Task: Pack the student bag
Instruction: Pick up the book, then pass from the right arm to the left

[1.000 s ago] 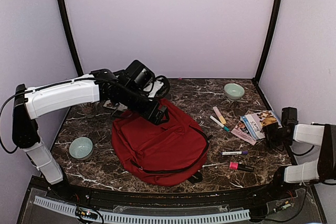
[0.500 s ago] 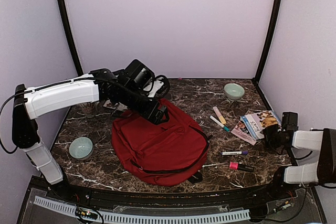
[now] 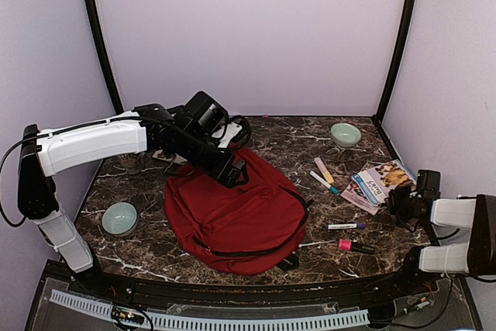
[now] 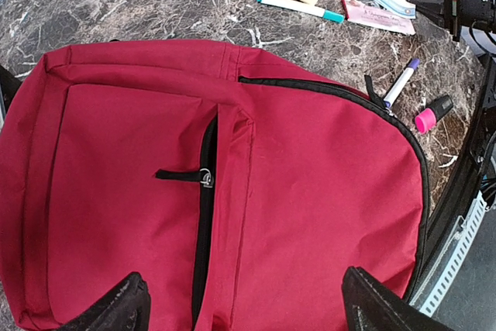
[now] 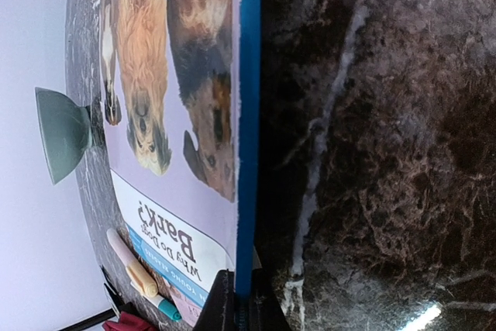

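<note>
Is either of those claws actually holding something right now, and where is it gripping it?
The right gripper is shut on the dog book, pinching its blue edge. The left gripper hangs open over the bag, holding nothing.

The student bag (image 4: 310,191) is dark-red woven cloth, matt and soft, puckered along its seams. Its zip (image 4: 205,222) is black, with a small metal-looking ring at the pull. The table (image 5: 387,153) looks like polished dark-brown marble veined in white, and it is glossy enough to catch glare. The book (image 5: 170,75) has a smooth printed paper cover. The far right bowl (image 3: 345,134) and near left bowl (image 3: 119,218) are pale green and smooth, like glazed ceramic. The pink marker (image 4: 431,113) looks like smooth plastic. The left arm (image 3: 89,143) has a smooth white plastic shell.
</note>
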Controlling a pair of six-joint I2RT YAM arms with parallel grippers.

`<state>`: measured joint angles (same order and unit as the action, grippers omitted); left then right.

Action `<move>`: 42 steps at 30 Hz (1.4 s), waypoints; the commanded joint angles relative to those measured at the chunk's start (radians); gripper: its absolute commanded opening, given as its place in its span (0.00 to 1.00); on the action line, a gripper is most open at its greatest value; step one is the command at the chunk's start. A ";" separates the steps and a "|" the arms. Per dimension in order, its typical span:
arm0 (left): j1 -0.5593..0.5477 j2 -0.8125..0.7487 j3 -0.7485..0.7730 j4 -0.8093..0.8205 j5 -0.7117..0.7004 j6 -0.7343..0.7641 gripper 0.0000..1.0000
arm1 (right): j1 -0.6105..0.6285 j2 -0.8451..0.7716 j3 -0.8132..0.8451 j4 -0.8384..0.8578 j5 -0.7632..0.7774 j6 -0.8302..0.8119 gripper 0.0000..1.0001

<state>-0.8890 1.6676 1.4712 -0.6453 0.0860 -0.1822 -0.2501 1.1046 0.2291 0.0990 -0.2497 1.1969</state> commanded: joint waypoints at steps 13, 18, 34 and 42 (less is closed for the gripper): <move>0.002 0.011 0.023 0.007 0.061 0.021 0.86 | -0.001 -0.141 0.043 -0.108 -0.075 -0.147 0.00; 0.002 0.011 0.025 0.007 0.073 0.021 0.84 | 0.000 -0.164 0.032 -0.112 -0.115 -0.116 0.00; 0.004 -0.027 0.051 0.046 0.119 0.030 0.84 | 0.003 -0.291 0.191 -0.154 -0.255 -0.054 0.00; 0.056 -0.006 0.261 -0.087 0.134 0.069 0.84 | 0.073 -0.207 0.367 0.012 -0.334 -0.028 0.00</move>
<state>-0.8738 1.6760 1.6203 -0.6617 0.2001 -0.1493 -0.2363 0.8673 0.4885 -0.0715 -0.5228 1.1591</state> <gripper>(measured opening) 0.842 0.037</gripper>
